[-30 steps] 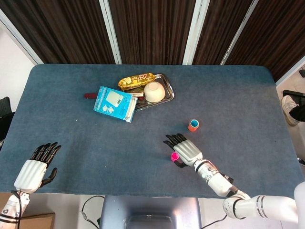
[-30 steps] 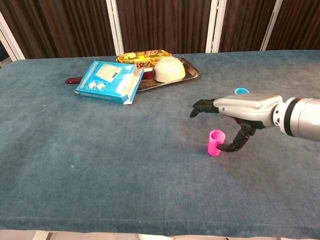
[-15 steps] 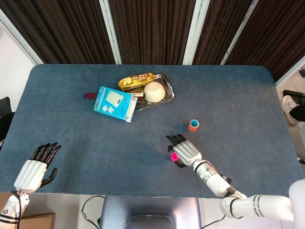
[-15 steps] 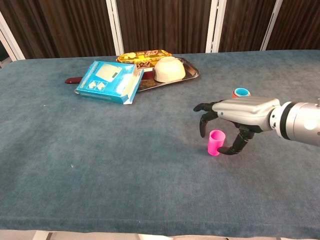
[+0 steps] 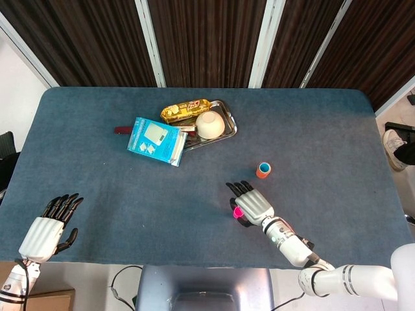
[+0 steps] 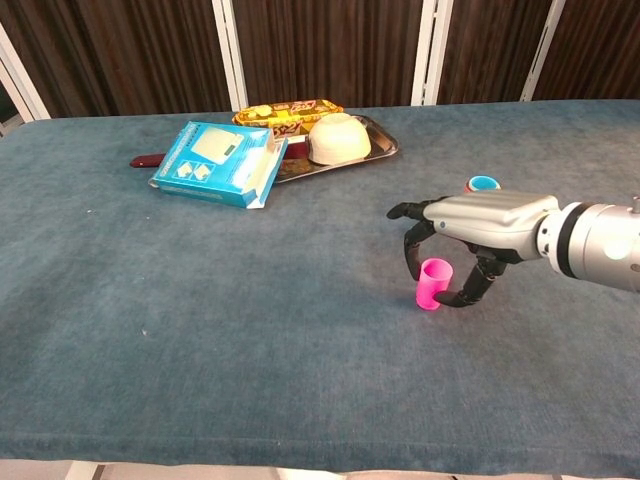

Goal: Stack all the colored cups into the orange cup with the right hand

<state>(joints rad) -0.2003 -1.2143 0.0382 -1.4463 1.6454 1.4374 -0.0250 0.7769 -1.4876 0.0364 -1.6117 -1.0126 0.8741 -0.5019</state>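
I see the blue-covered table (image 5: 117, 188) filling both views, dark curtains behind it. At its far middle sits a metal tray (image 6: 385, 148) carrying a cream bowl (image 6: 338, 138) and a yellow snack packet (image 6: 285, 112); a light blue box (image 6: 215, 162) leans on the tray's left edge, with a dark red object (image 6: 143, 160) poking out beside it that I cannot identify.

My right hand (image 6: 470, 235) hovers low over the table near the front, palm down, fingers (image 6: 412, 248) curved down around the pink cup (image 6: 432, 284), with the thumb curled toward the cup's right side. From the chest view the fingers look just beside the cup; I cannot tell whether they actually touch it, and the cup stands upright on the cloth, not lifted.

My left hand (image 5: 47, 227) hovers over the near left corner of the table, fingers spread, holding nothing.

The orange cup (image 5: 262, 170) stands upright beyond the right hand, apart from it, its inside showing blue — apparently a blue cup nested in it
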